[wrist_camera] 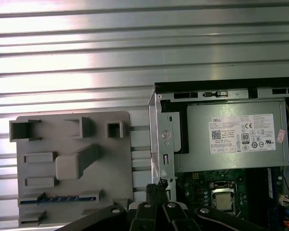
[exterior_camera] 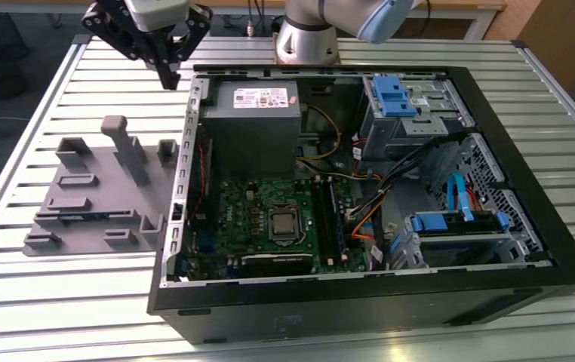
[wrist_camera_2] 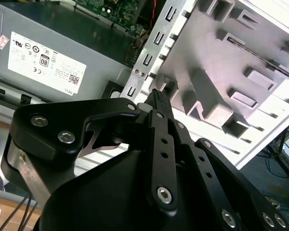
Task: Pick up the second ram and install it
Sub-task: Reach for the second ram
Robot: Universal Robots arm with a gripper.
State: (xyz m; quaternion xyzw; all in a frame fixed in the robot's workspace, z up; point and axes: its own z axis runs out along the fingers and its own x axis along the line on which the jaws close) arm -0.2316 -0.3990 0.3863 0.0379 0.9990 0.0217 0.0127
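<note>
1. Opening on the black two-fingered pincer (exterior_camera: 172, 77): drawn narrow, tips pressed together to a point, gripping nothing. Hovering over the silver slatted metal counter (exterior_camera: 86, 302), near the far corner of the case on the exterior view's left.
2. Over to the second ram (exterior_camera: 86, 216), a thin blue-green circuit strip: seated in a long slot of the flat grey plastic fixture (exterior_camera: 96, 188), well apart from the pincer. Picked out again as a blue strip in the first wrist view (wrist_camera: 58, 198).
3. In the way, going by the exterior view: the fixture's tall upright grey post (exterior_camera: 124, 147), standing roughly between pincer and ram, with lower grey blocks around it.
4. Just beside the fixture, on the exterior view's right: the big black open computer case (exterior_camera: 368, 302), lying on its side.
5. Inside that case:
   - a grey metal power supply box (exterior_camera: 252, 121) at the far end
   - a square green motherboard (exterior_camera: 252, 219) carrying a silver processor chip (exterior_camera: 284, 224) and long black slots (exterior_camera: 333, 219)
   - blue plastic drive brackets (exterior_camera: 393, 96)
   - a tangle of dark and orange cables (exterior_camera: 388, 181)
6. Quick check of the second wrist view: closed pincer (wrist_camera_2: 156, 96) aimed at the case's perforated metal wall (wrist_camera_2: 156, 38), with the power supply box on one side and the fixture on the other.
</note>
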